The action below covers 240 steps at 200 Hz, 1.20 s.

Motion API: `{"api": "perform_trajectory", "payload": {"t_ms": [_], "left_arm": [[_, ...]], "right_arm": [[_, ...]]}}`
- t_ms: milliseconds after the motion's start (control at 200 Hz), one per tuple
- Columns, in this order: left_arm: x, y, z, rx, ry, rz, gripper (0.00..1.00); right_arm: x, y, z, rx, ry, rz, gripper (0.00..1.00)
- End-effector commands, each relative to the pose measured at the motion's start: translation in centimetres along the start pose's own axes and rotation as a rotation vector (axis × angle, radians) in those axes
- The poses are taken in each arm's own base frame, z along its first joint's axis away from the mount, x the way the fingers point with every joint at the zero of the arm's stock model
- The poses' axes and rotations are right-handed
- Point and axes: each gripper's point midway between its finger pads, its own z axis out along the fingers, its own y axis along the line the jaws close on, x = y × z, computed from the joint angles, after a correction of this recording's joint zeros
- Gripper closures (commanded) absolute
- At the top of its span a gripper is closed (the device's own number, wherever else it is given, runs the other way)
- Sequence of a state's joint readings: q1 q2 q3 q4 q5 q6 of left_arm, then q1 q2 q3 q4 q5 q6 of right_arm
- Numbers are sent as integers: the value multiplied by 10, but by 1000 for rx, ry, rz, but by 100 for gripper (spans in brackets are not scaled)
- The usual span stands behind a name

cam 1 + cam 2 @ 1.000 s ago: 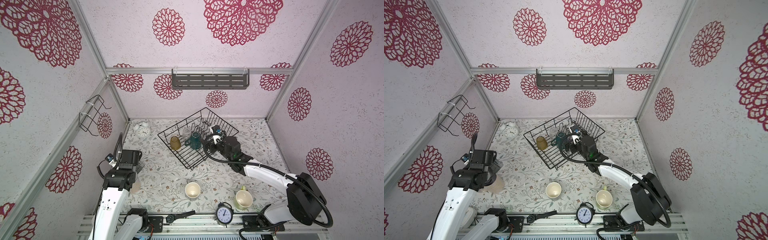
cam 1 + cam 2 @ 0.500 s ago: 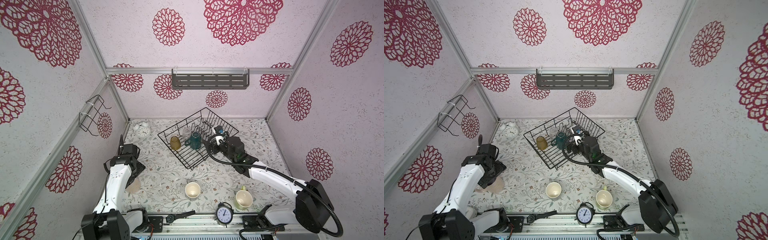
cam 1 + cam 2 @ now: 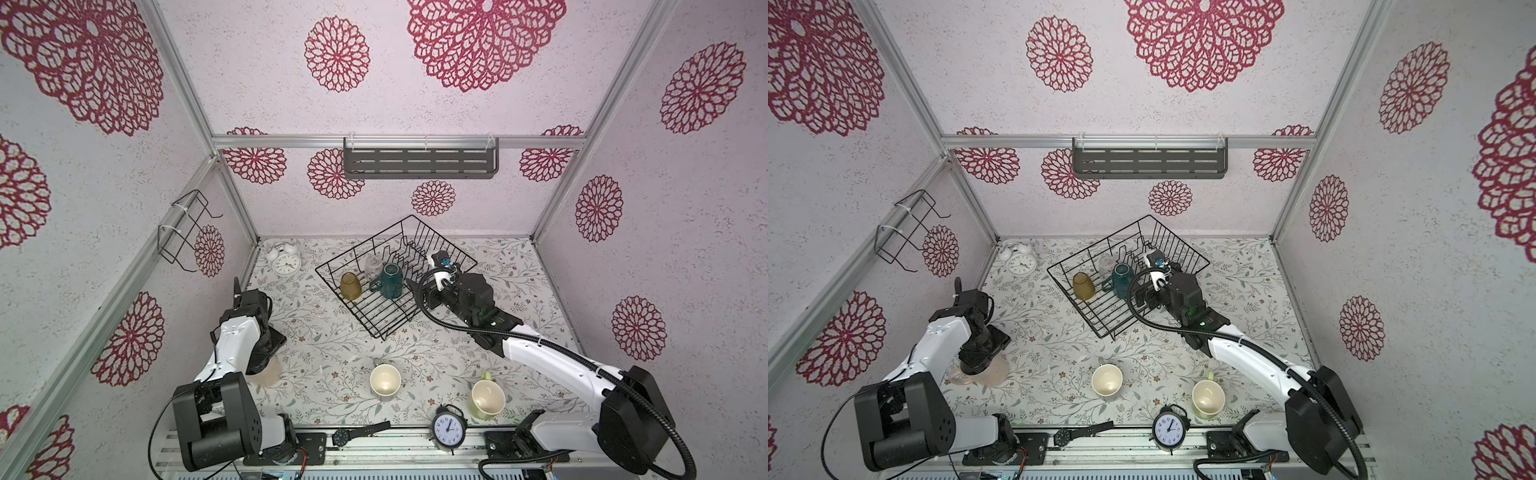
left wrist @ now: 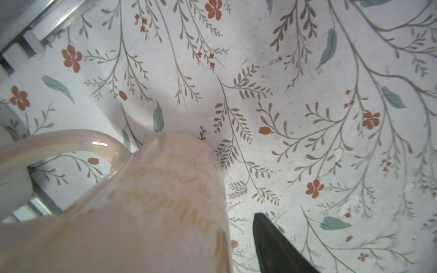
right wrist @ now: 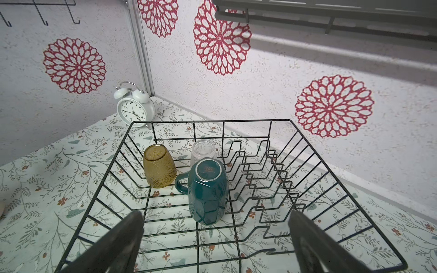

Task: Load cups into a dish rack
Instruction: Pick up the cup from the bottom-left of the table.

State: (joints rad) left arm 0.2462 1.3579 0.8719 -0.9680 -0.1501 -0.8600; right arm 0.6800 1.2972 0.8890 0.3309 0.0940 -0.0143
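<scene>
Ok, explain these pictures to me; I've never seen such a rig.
Two robot arms stand at a table. Two pictures look down from overhead; the other two come from cameras on the wrists. In the rack sit a tumbler, a glass and a teal mug, upside down. On the table: pink mug, grey mug, green mug, white clock. At the front edge: black clock, watch. The left pincer is down over the pink mug; whether it grips I can't tell. The right pincer hangs open and empty at the rack.

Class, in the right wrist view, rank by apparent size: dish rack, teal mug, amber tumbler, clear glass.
Largest first:
dish rack
teal mug
amber tumbler
clear glass, though partly hidden behind the mug and farther off
</scene>
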Motion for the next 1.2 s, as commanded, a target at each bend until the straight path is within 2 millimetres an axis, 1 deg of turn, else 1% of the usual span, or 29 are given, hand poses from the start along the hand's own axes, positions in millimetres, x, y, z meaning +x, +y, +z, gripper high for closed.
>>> {"api": "perform_trajectory", "payload": {"t_ms": [0,25,40,110,160,175,195,255,345,415,525,575,625,666,756,906,1026,1126,1196], "left_arm": [[-1,-9,-4,58,-3,-1,53],[-2,-10,-5,62,-6,-3,57],[-3,-9,-6,60,-11,-4,61],[-6,-4,-9,30,-38,4,69],[-6,0,-9,10,-45,9,80],[-6,0,-8,9,-45,11,81],[-5,1,-8,8,-42,15,87],[-2,-3,-8,34,-28,26,100],[3,-11,-13,87,-8,39,100],[5,-20,-23,155,-4,48,100],[4,-35,-46,270,-13,48,100],[3,-43,-61,330,-18,56,100],[3,-51,-77,400,-26,74,100],[4,-59,-90,463,-33,96,100],[9,-80,-125,634,-45,191,100],[13,-97,-180,849,-88,250,100],[20,-114,-222,1068,-113,290,100],[30,-126,-247,1218,-96,322,100],[38,-133,-261,1288,-96,364,100]], "right_arm": [[-20,-4,-13,13,-52,22,1],[-20,-5,-14,16,-52,24,1],[-21,-5,-15,17,-56,26,1],[-24,-5,-19,19,-65,39,1],[-24,-5,-21,17,-67,40,1],[-25,-5,-21,17,-68,40,1],[-26,-6,-22,21,-71,39,1],[-27,-9,-25,34,-73,39,1],[-29,-10,-27,40,-79,42,1],[-30,-8,-28,25,-80,40,1],[-29,0,-28,-20,-72,27,1],[-28,3,-30,-39,-81,30,1],[-27,13,-31,-94,-101,12,1],[-26,15,-31,-110,-111,25,1],[-21,26,-31,-215,-84,47,1],[-12,30,-27,-260,-18,96,1],[-13,31,-28,-267,-23,101,1],[-18,29,-29,-256,-48,135,1],[-20,25,-25,-238,-47,230,1]]}}
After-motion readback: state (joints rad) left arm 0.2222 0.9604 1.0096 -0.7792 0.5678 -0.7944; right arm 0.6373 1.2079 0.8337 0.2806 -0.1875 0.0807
